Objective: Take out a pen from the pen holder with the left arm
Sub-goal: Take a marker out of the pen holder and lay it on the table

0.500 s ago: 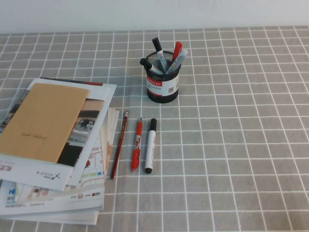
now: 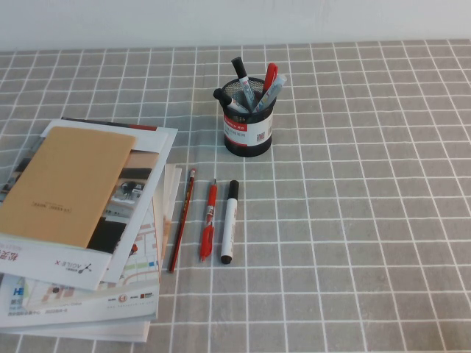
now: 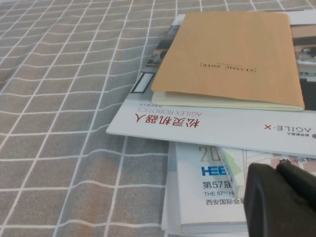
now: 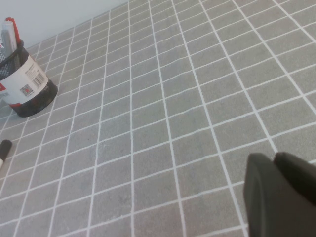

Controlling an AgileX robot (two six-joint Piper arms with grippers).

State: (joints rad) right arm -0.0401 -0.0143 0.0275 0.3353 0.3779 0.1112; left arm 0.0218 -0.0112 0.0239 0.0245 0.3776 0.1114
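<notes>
A black mesh pen holder [image 2: 249, 126] stands at the table's middle back, upright, with several pens in it, among them a black-capped marker [image 2: 241, 73] and a red pen [image 2: 270, 75]. Neither arm shows in the high view. In the left wrist view my left gripper [image 3: 275, 169] is shut and empty, hovering over the near corner of the booklet stack [image 3: 207, 197], far from the holder. My right gripper [image 4: 273, 159] is shut and empty above bare tablecloth, with the pen holder [image 4: 25, 83] well away from it.
A tan notebook [image 2: 66, 184] tops a stack of booklets [image 2: 125, 279] at the left front. A red pencil [image 2: 182, 220], a red pen [image 2: 209, 220] and a black-and-white marker [image 2: 229, 222] lie side by side in front of the holder. Grey checked cloth [image 2: 368, 220] covers the table.
</notes>
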